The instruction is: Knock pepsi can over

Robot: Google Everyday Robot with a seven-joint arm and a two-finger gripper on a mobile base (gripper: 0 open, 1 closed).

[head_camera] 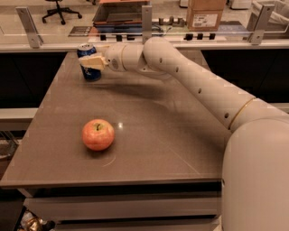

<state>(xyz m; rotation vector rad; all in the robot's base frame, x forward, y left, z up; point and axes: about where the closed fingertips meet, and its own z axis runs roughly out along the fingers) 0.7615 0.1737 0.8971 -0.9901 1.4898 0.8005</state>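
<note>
The pepsi can (88, 72) is a small blue can with a silver top. It stands upright at the far left of the brown table (158, 131). My gripper (91, 62) reaches in from the right on the long white arm. Its cream fingers (95, 62) lie across the front of the can's middle and are closing on it. The can's middle is hidden behind the fingers.
A red apple (98, 134) lies at the near left of the table. Behind the table runs a glass partition with metal posts (146, 22). A cardboard box (205, 13) and a flat tray (119, 13) stand beyond it. An office chair (61, 9) is at the far left.
</note>
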